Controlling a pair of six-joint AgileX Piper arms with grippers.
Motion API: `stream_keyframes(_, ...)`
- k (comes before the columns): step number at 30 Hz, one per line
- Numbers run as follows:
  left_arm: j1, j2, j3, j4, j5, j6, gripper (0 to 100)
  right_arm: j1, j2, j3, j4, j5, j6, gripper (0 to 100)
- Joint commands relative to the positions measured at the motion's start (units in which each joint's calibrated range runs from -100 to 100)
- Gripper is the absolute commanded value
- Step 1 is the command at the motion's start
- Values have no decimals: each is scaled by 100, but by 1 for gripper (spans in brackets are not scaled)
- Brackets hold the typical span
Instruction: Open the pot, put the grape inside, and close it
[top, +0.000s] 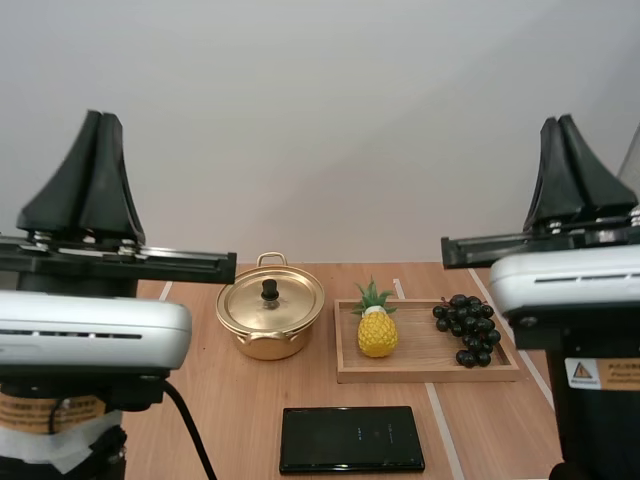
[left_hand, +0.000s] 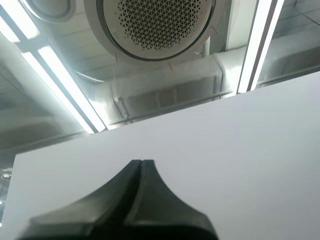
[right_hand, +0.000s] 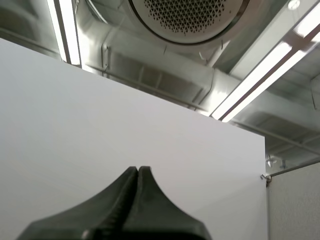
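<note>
1. Wooden table (top: 250, 430), pale in tone, is shown from behind and above the arms, with a plain white wall (top: 330, 130) at its far edge.
2. One gold pot (top: 262, 338) is set left of centre. It is closed by one lid (top: 292, 302), whose black knob (top: 270, 290) points straight up. A loop handle is seen at the far rim.
3. One bunch of dark grapes (top: 465, 328) is laid on the right half of one wooden tray (top: 430, 372), well apart from the pot. Its long axis runs diagonally, from a far-left end to a near-right end. Which end carries the stem cannot be told.
4. One pineapple (top: 377, 332) is stood upright on the left half of the tray, between pot and grapes, leaves upward.
5. One flat black slab (top: 350, 438) is laid on the table in front of the tray, its long side running left to right.
6. Two pincers are counted. The left pincer (top: 100, 115) is raised above the table's left side, pointed upward, its fingers pressed together as one dark wedge with nothing between them.
7. The right pincer (top: 558, 118) is raised likewise at the right, pointed upward, its fingers pressed together on nothing.
</note>
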Motion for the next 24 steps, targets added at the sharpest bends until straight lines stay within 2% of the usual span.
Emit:
stream_keyframes(1, -23, 110, -868, -124, 2094, -2, 0, 6, 44, -1040, 571, 2494, -84, 0)
stream_keyframes(3, -23, 328, -1629, -548, 3701, -81, 0, 6, 296, -1736, 630, 3574, -108, 0)
stream_keyframes(5, -23, 641, -2241, -880, 4491, -75, 0, 6, 659, -2298, 630, 4313, -108, 0)
stream_keyframes(10, -23, 1439, -3598, -1019, 5041, -75, 0, 6, 1614, -3732, 596, 6174, -108, 0)
stream_keyframes(14, -23, 2144, -4639, -1027, 6291, -75, 0, -38, 2399, -4740, 579, 7760, 16, 0)
stream_keyframes(17, -23, 2698, -5236, -1042, 7189, -84, 0, -165, 3052, -5386, 247, 8759, 663, 0)
stream_keyframes(22, -23, 3449, -5851, -1042, 8320, -84, 0, -351, 4076, -6493, -1001, 10408, 2216, 0)
stream_keyframes(24, -23, 3722, -6022, -1042, 8699, -84, 0, -349, 4476, -6905, -1312, 11154, 2440, 0)
